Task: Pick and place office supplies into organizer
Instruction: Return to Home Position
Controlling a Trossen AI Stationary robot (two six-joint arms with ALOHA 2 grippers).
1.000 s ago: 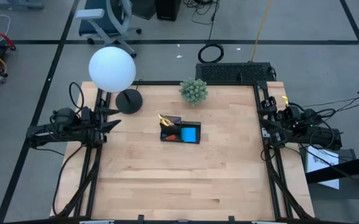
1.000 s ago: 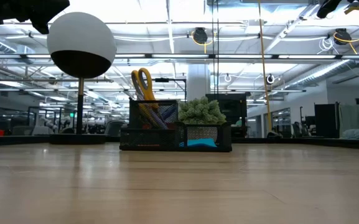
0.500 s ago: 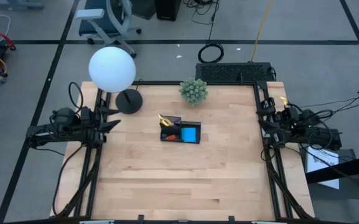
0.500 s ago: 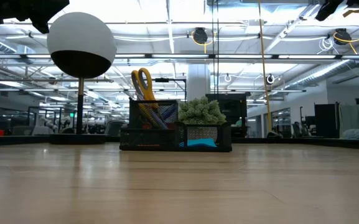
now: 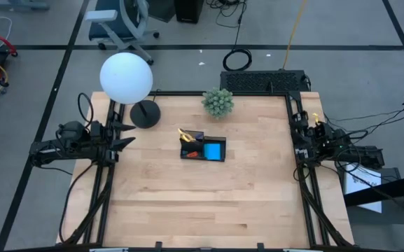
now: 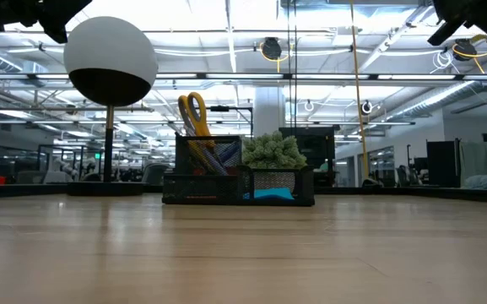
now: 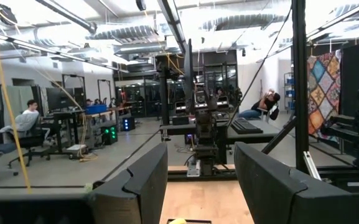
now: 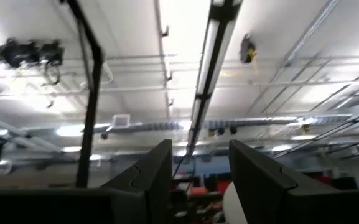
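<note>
The black organizer (image 5: 203,150) stands mid-table. In it, the yellow-handled scissors (image 6: 194,114) stand with handles up at its left end, next to slim pens (image 6: 213,157). The blue sticky-note pad (image 5: 214,150) lies in its right compartment. My left gripper (image 5: 130,133) waits open at the table's left edge, pointing level toward the centre; in the left wrist view its fingers (image 7: 135,186) have nothing between them. My right gripper (image 5: 301,133) is folded back at the right edge, open and tipped up at the ceiling, with nothing between its fingers (image 8: 148,177).
A lamp with a white globe (image 5: 126,77) and a round black base (image 5: 145,113) stands at the far left. A green spiky plant ball (image 5: 218,102) sits at the far edge behind the organizer. Bare wood (image 5: 202,203) lies in front of the organizer.
My right gripper has sunk a little at the table's right edge and tipped farther upward, staying open. The organizer and its contents have not moved.
</note>
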